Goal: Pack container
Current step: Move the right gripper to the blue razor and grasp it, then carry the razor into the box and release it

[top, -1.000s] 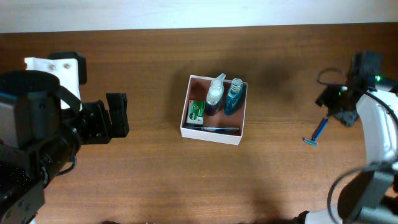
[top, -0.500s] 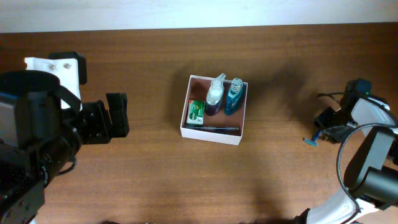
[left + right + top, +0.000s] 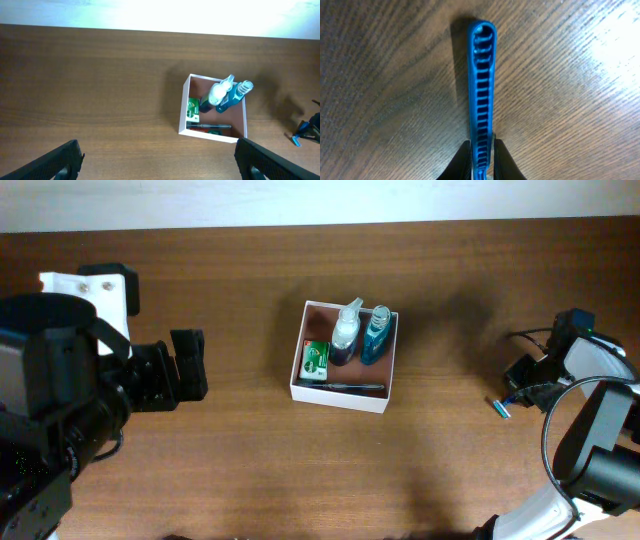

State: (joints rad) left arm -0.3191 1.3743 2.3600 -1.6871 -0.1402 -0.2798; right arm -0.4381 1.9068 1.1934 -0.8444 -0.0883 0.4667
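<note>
The left gripper is hovering at the left of the brown wooden table, jaws standing wide apart and holding nothing. It is judged to be waiting clear of the work.

The square open-top container with thin white walls and a reddish-brown inside is sitting at the table's centre, well apart from both arms. Inside it, a small green soap box is lying at the left. A clear spray bottle with a white head and a teal bottle are occupying the far side. A slim dark item is lying along the near wall.

At the right edge, the right gripper is clamping the handle of the blue ribbed plastic razor, which is resting on the wood. This is judged to be the pick-up ahead of carrying it left to the container.
</note>
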